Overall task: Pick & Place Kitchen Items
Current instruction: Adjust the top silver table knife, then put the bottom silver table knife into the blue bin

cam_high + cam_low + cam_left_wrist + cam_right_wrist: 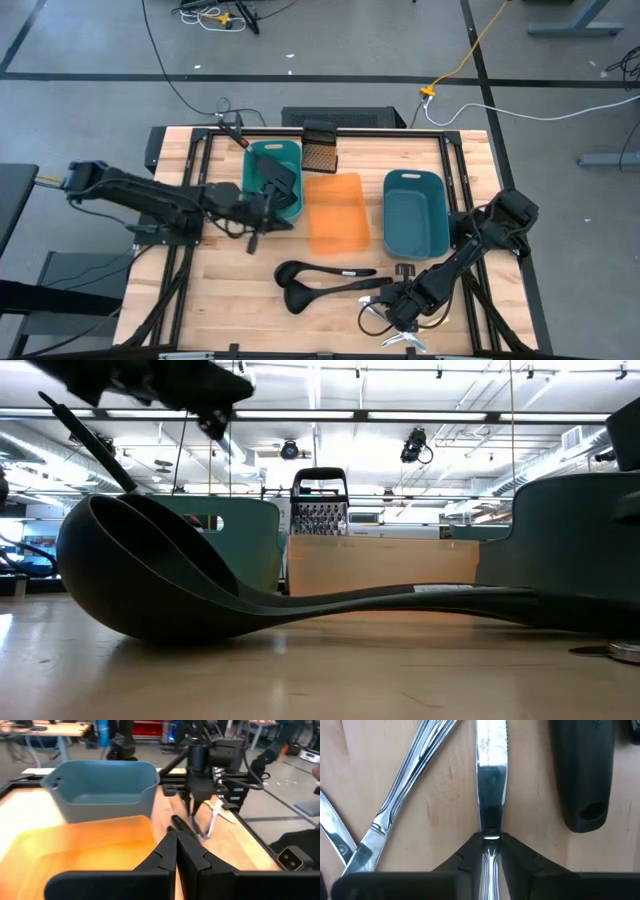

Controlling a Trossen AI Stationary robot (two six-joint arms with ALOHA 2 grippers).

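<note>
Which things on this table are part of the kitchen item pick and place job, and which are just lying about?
Part of the job:
- silver knife, between the right gripper fingers
- other silver cutlery
- two black ladles
- spatula in the teal tray, by the shut left gripper
- box grater

Lying about:
- orange tray
- blue tray

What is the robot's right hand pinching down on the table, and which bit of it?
The right gripper has a silvery table knife between its fingers, at the handle just below the blade. The left gripper is shut and holds nothing.
</note>
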